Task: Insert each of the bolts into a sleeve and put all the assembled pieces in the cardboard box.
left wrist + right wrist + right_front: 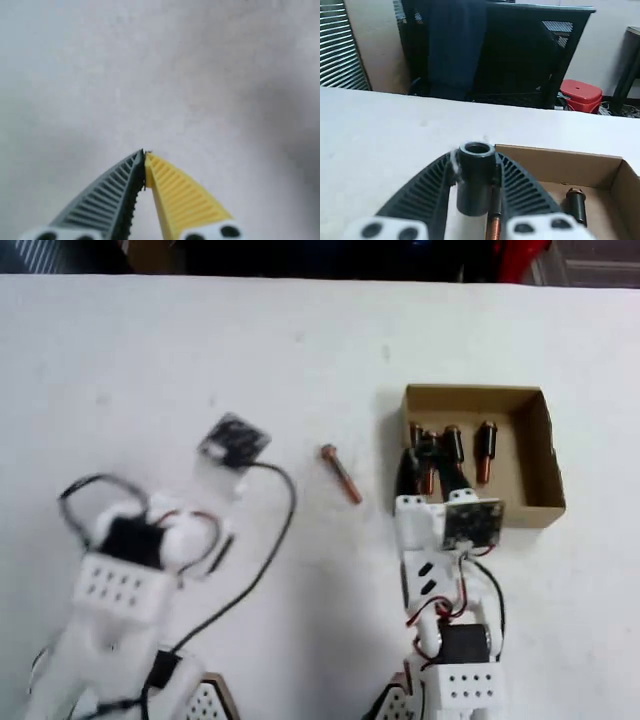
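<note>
— At the side of the cardboard box nearer the table's middle, the right gripper is clamped on an upright dark sleeve, with a copper shank showing beside it between the fingers. Is that piece assembled?

— Hard to say. The sleeve's top is an open hole, and it cannot be told whether the shank is seated inside or merely pinched alongside. At least two finished pieces lie in the box. One loose bolt lies on the table between the two arms, near the box but apart from it.

— And the left gripper?

— Pinched together on nothing, its grey and yellow tips touching above the white tabletop, well apart from the loose bolt.

— What could go wrong from here?

— Two things, as a judgement. The held sleeve hangs close to the box wall, so a release there could catch the rim and tip the piece out onto the table. If the shank is only trapped beside the sleeve, opening would drop two separate parts. The loose bolt, round and lying on its side, would likely roll under a glancing approach.
</note>
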You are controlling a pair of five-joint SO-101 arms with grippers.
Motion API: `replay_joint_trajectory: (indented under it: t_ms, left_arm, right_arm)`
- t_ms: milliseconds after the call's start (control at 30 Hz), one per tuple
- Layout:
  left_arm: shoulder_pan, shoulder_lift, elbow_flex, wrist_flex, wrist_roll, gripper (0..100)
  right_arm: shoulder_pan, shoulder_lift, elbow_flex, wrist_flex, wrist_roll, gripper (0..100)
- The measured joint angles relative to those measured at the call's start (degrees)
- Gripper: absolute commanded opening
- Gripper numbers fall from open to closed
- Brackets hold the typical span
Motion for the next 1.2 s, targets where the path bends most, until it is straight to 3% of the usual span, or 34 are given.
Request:
replay_joint_trajectory:
  t_ms: [233, 500, 667, 833, 1200]
  left_arm:
    - [8.1, 21.2, -13.4, -4.7, 14.2, 2]
    - [13.2, 44.1, -29.9, -8.2, 36.2, 3]
    - [13.3, 56.6, -40.3, -8.4, 43.1, 13]
    - [13.3, 68.6, -50.5, -8.4, 54.4, 27]
    - [13.3, 85.2, -68.7, -8.4, 62.2, 30]
  right_arm:
    - [2.5, 0.0, 0.0, 0.0, -1.9, 1.7]
    - [2.5, 0.0, 0.0, 0.8, -2.2, 1.7]
    - [2.5, 0.0, 0.0, 1.4, -2.2, 1.7]
    - [2.5, 0.0, 0.0, 2.7, -2.2, 1.7]
    - [2.5, 0.0, 0.0, 2.8, -2.2, 1.7]
